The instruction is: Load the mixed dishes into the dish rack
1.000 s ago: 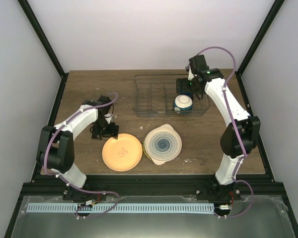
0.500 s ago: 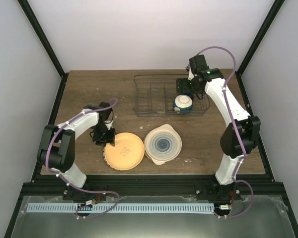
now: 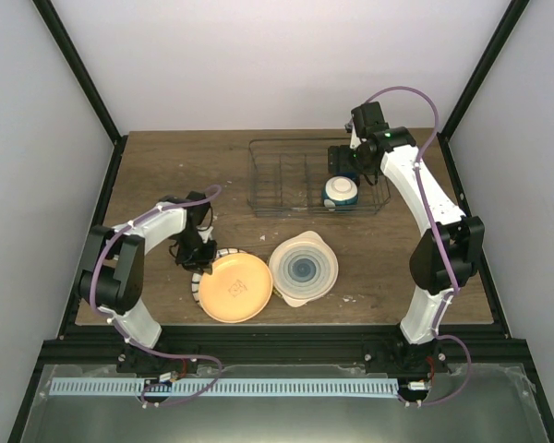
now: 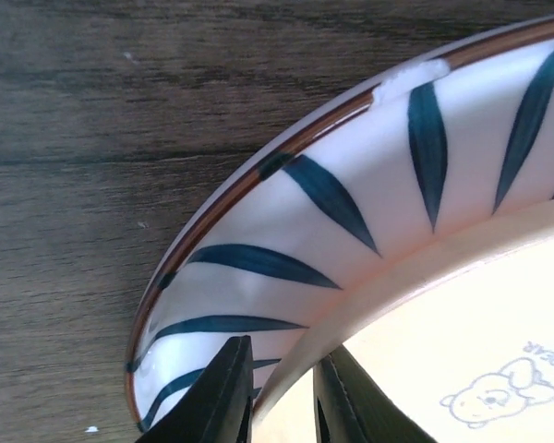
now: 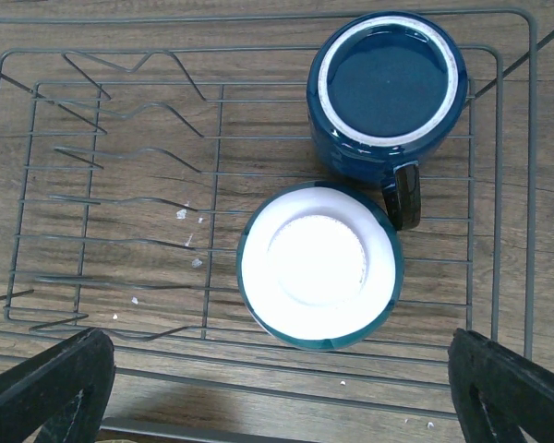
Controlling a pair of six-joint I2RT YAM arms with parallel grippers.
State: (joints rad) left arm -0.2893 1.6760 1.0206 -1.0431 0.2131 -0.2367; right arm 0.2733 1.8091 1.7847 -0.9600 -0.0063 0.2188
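Observation:
My left gripper [image 4: 282, 358] is shut on the left rim of the orange-yellow plate [image 3: 237, 289], one finger under the rim and one on its face [image 4: 462, 369]. Beneath it lies a white plate with blue stripes [image 4: 351, 185], which shows at its left edge [image 3: 199, 280]. The cream plate with grey-blue rings [image 3: 303, 268] lies just to the right. In the dish rack [image 3: 255, 180] sit the small bowl [image 5: 317, 265], turned upside down, and the dark blue mug [image 5: 386, 85] behind it. My right gripper [image 5: 286, 397] hangs open above them, holding nothing.
The rack's left half [image 5: 120, 148] holds only its divider prongs. Small white crumbs lie on the wood under the rack. Black frame posts and white walls close in the table on three sides.
My left gripper came down to the orange-yellow plate and closed on its rim. The plate shifted slightly right, uncovering the striped plate's edge. The right arm has not moved.

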